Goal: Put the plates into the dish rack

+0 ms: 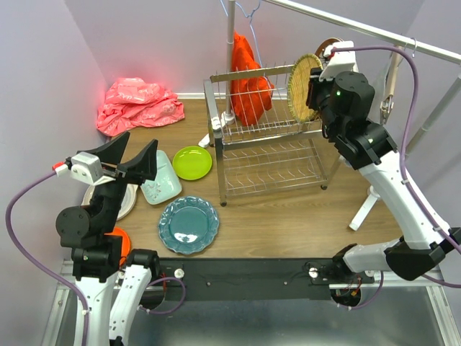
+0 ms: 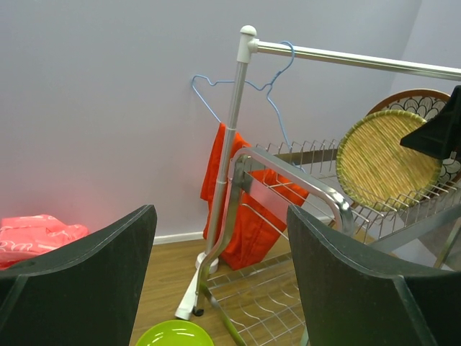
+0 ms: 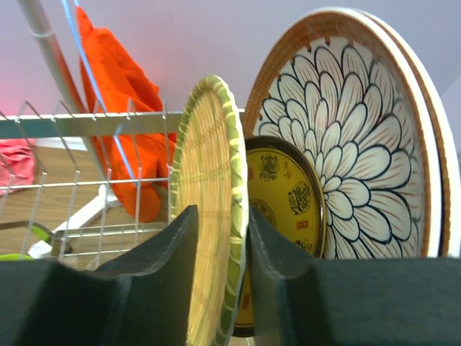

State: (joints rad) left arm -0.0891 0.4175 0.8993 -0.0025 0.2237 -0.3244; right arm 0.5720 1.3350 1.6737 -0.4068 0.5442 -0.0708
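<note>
The right gripper [image 3: 222, 215] is up at the right end of the dish rack [image 1: 268, 122], at its upper tier. Its two dark fingers [image 3: 155, 274] sit on either side of the rim of the woven yellow plate [image 3: 209, 144], which stands on edge among the wires. The jaws are set narrow, close against the plate on both sides, but whether they pinch it or merely flank it cannot be told from the wrist view.

Just behind the woven plate stand a small dark-yellow plate [image 3: 284, 194] and a white petal-patterned plate [image 3: 353, 144], both upright too (a further brown-edged rim shows behind the white one).

The left gripper [image 1: 140, 140] hangs over the left side of the table [image 1: 288, 209] with its jaws spread wide – nothing is between them.

On the table lie the teal scalloped plate [image 1: 189, 225], the lime green plate [image 1: 192, 162] and the mint tray [image 1: 162, 184], with the orange plate [image 1: 121, 241] partly hidden under the left arm.

A red-orange cloth [image 1: 248, 72] hangs behind the rack, and a pink bundle [image 1: 137, 104] lies in the far left corner.
</note>
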